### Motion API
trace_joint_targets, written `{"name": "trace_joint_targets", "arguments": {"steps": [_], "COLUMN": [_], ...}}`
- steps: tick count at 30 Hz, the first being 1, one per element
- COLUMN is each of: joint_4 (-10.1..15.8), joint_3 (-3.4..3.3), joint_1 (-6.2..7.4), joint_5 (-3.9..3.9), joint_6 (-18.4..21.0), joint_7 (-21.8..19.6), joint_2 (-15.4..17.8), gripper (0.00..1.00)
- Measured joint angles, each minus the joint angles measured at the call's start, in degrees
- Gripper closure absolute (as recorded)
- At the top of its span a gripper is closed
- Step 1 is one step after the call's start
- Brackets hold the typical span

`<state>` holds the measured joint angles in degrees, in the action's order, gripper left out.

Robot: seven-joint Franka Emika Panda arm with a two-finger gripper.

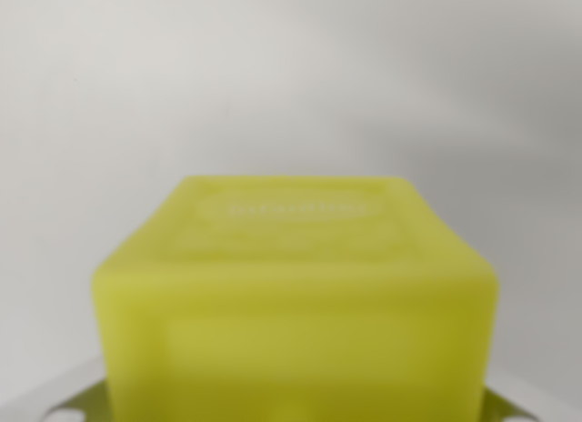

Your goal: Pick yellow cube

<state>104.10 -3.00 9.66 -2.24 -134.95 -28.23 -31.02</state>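
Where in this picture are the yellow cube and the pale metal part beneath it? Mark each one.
yellow cube (pixel 296 336): wrist view, on its near front face.
pale metal part (pixel 50 399): wrist view, on the strip at the lower left corner, beside the cube.

Blurred yellow cube (pixel 296 304), base cut off (embossed lettering unreadable)

Just counting here: one yellow cube (pixel 296 299) is sitting right up close to the camera, filling the lower middle and looking pretty blurry. Two pale metal bits are peeking out at the bottom corners, one on the left (pixel 56 395) and one on the right (pixel 527 399). That's all that's showing.
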Motion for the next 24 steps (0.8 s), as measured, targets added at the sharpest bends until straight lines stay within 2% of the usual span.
{"name": "trace_joint_targets", "arguments": {"steps": [24], "joint_4": [-1.2], "joint_3": [0.00], "joint_1": [-0.06], "joint_5": [0.53], "joint_6": [6.6], "joint_7": [-0.3], "joint_2": [5.4], "gripper": [1.00]}}
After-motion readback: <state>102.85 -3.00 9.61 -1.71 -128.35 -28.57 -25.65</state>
